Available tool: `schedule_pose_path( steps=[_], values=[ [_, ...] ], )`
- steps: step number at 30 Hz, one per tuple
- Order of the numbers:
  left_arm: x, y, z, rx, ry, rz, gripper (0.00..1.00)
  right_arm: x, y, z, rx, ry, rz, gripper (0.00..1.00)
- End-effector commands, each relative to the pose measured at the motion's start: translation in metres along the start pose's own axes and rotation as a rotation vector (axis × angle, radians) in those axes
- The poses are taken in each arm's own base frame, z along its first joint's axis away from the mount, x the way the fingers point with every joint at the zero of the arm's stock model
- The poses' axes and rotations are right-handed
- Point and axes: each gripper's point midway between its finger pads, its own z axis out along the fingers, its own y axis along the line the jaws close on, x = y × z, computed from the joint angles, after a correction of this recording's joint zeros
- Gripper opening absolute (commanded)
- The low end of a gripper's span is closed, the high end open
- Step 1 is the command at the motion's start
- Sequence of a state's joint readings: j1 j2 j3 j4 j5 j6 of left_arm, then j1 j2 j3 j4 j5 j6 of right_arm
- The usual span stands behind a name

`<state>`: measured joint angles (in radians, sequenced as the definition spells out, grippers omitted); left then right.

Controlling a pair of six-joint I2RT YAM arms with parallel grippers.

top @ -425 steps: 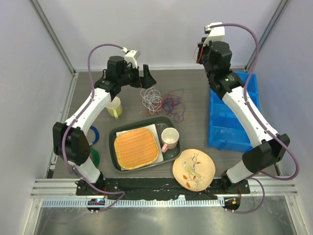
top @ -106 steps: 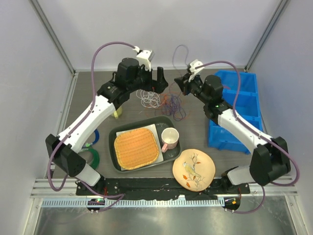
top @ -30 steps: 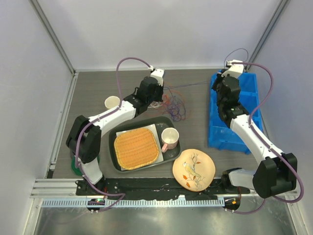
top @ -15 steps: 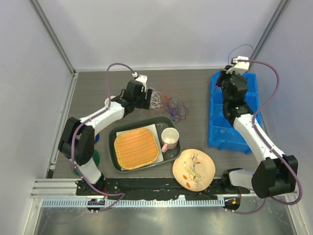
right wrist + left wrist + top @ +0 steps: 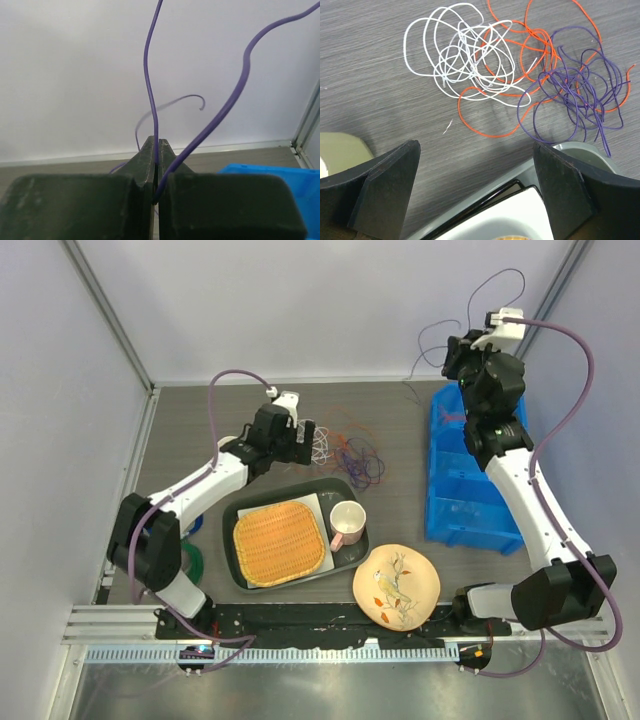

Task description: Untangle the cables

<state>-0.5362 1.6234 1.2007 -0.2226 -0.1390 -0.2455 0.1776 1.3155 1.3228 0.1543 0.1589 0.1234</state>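
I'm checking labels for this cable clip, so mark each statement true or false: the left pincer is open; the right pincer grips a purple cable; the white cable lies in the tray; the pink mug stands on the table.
1. The left pincer is open above the table. True.
2. The right pincer is shut on a purple cable. True.
3. The white cable lies in the tray. False: it lies on the table, by the orange cable.
4. The pink mug stands on the table. False: it stands in the tray.
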Motion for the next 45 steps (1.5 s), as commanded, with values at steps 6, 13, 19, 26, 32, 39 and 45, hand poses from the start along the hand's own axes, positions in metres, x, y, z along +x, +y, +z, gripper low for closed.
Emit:
schedule_pose_path(
  steps=[6, 13, 19, 26, 32, 39, 45],
  values=[
    [-0.023, 0.018, -0.05, -0.069, -0.111, -0.124, 1.0, 0.03, -0.083, -0.012, 0.399, 0.117, -0.062, 0.01],
    [-0.025, 0.02, -0.062, -0.072, -0.132, -0.126, 1.0, 0.063, -0.134, -0.022, 0.543, 0.179, -0.029, 0.01],
    [-0.025, 0.028, -0.067, -0.111, -0.148, -0.125, 1.0, 0.09, -0.157, -0.041, 0.649, 0.233, -0.016, 0.01],
    [-0.024, 0.028, -0.067, -0.107, -0.15, -0.126, 1.0, 0.096, -0.18, -0.077, 0.747, 0.222, 0.003, 0.01],
    [-0.024, 0.027, -0.068, -0.098, -0.151, -0.128, 1.0, 0.107, -0.186, -0.093, 0.779, 0.234, 0.021, 0.01],
    [-0.024, 0.027, -0.069, -0.098, -0.154, -0.128, 1.0, 0.126, -0.193, -0.093, 0.807, 0.284, 0.015, 0.09],
    [-0.023, 0.025, -0.068, -0.089, -0.149, -0.125, 1.0, 0.128, -0.19, -0.086, 0.781, 0.322, 0.003, 0.56]
  ],
)
